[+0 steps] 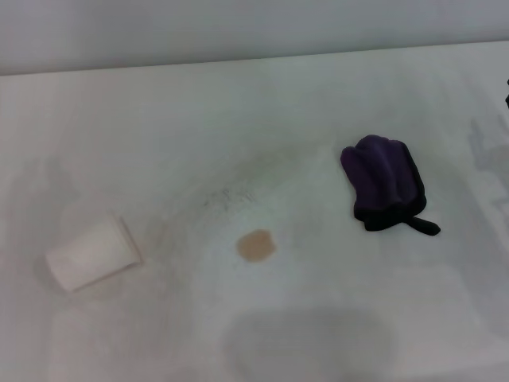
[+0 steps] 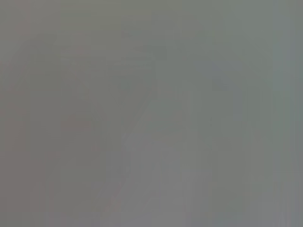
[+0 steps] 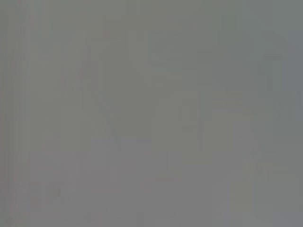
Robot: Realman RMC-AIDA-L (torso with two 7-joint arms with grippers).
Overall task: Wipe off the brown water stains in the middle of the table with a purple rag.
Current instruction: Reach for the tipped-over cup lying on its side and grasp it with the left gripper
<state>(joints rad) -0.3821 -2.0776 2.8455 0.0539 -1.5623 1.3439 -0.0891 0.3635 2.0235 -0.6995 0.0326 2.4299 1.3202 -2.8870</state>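
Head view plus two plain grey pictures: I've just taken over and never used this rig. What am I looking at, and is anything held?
The machine is a two-armed robot with a gripper on each arm. The top picture comes from its head camera, looking down on the broad white table. On it lie a small tan-brown round water stain near the middle, a bunched dark purple cloth rag with black edging on the robot's right, and a white paper cup tipped on its side on the robot's left. The other two pictures come from wrist cameras and show only flat grey. Neither gripper is in view, and the rag lies free, apart from the stain.
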